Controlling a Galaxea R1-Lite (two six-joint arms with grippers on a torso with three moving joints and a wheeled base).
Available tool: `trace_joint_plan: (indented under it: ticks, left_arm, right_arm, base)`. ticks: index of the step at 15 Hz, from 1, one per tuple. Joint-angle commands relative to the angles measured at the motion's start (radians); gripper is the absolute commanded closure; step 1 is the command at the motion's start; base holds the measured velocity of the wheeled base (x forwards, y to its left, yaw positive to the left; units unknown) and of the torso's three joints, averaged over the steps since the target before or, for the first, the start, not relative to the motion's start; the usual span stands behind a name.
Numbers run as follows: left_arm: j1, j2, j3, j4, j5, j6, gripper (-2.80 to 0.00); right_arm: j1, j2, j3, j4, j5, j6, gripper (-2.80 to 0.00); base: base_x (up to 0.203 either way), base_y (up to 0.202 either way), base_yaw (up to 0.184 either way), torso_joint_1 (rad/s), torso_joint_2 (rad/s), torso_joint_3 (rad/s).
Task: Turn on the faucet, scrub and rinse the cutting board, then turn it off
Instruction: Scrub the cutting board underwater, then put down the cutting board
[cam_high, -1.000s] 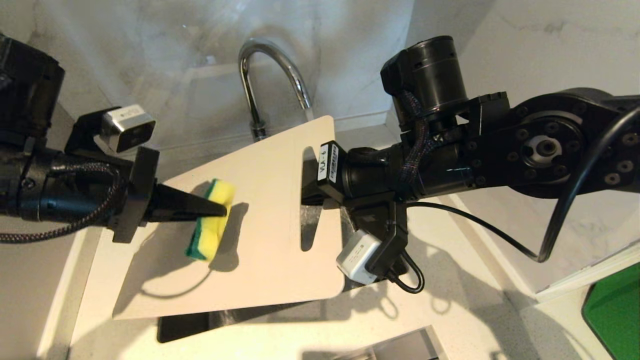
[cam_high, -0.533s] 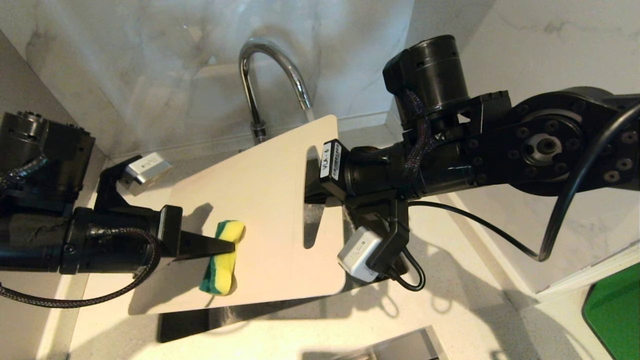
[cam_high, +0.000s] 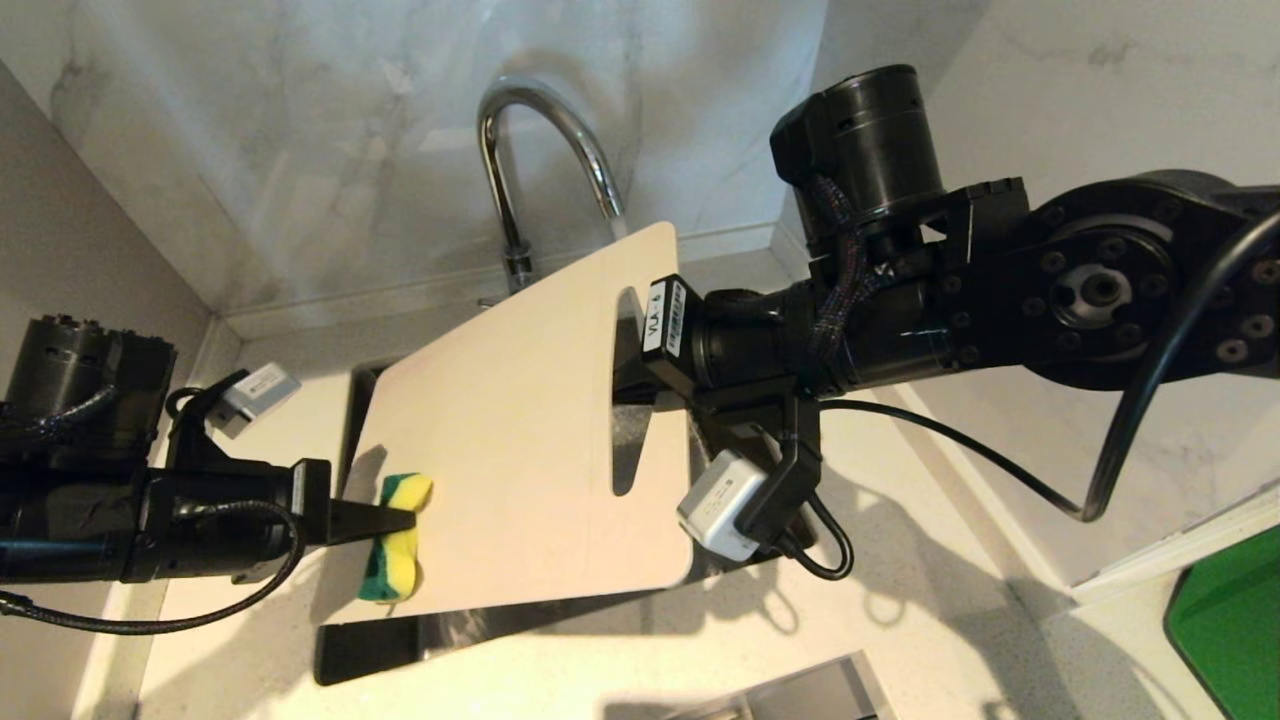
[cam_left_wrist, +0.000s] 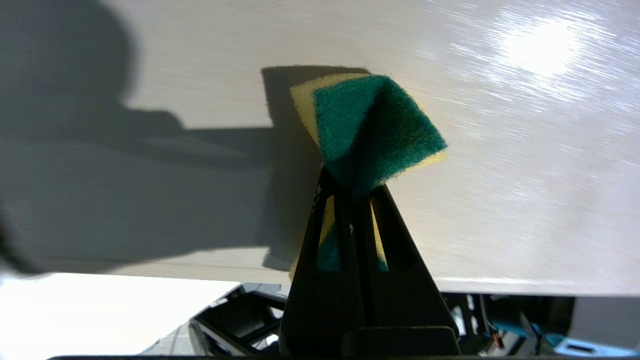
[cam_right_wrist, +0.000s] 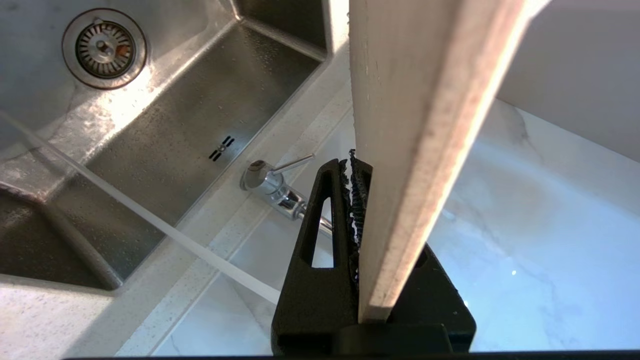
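My left gripper (cam_high: 405, 520) is clamped tight on a yellow foam sponge with a green scouring face (cam_high: 395, 540), pinched at its middle so both ends flare out; the sponge sits against the near left corner of the large thin beige-white plastic cutting board (cam_high: 520, 440). The rest of the board face lies away and to the right of this hand, so my judgement is that the next scrub stroke runs back up the long axis toward the handle slot (cam_high: 627, 400). My right gripper (cam_high: 630, 375) is closed on the board's short slotted end, holding it tilted over the stainless steel sink (cam_right_wrist: 165, 135), which the board mostly hides in the head view. Beyond the board's far corner stands the tall chrome gooseneck faucet (cam_high: 540, 170); the right wrist view shows its thin lever (cam_right_wrist: 292, 163) and a stream of water falling into the basin. Nothing stands between sponge and open board; the slot edge and right fingers limit the stroke. A green object (cam_high: 1230, 625) lies at the worktop's right edge.
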Motion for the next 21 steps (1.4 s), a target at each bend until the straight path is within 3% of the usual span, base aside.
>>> trace_joint_plan:
  ticks: [1,5,8,14,21]
  left_arm:
    - [0.118,0.007,0.044,-0.013,-0.050,0.026,0.00]
    - [0.339,0.017,0.110,-0.018,-0.170,0.132,0.00]
    - [0.453,0.032,0.134,-0.017,-0.234,0.199,0.00]
    - [0.469,-0.010,-0.009,0.019,-0.247,0.172,0.00]
    - [0.448,-0.088,-0.418,0.356,-0.246,0.098,0.00]
  right_arm:
    - [0.000,-0.004,-0.002,0.001,0.004,-0.013,0.00]
    - [0.000,-0.010,0.001,0.001,0.004,-0.009,0.00]
    - [0.000,-0.013,0.003,0.001,0.004,-0.009,0.00]
    - [-0.001,-0.041,0.031,0.001,0.005,-0.009,0.00]
    - [-0.006,-0.104,0.164,-0.132,0.006,0.067,0.00]
  base:
    - [0.000,0.000,0.000,0.000,0.00,0.000]
    - [0.000,0.000,0.000,0.000,0.00,0.000]
    - [0.000,0.000,0.000,0.000,0.00,0.000]
    - [0.000,0.000,0.000,0.000,0.00,0.000]
    - [0.000,0.000,0.000,0.000,0.00,0.000]
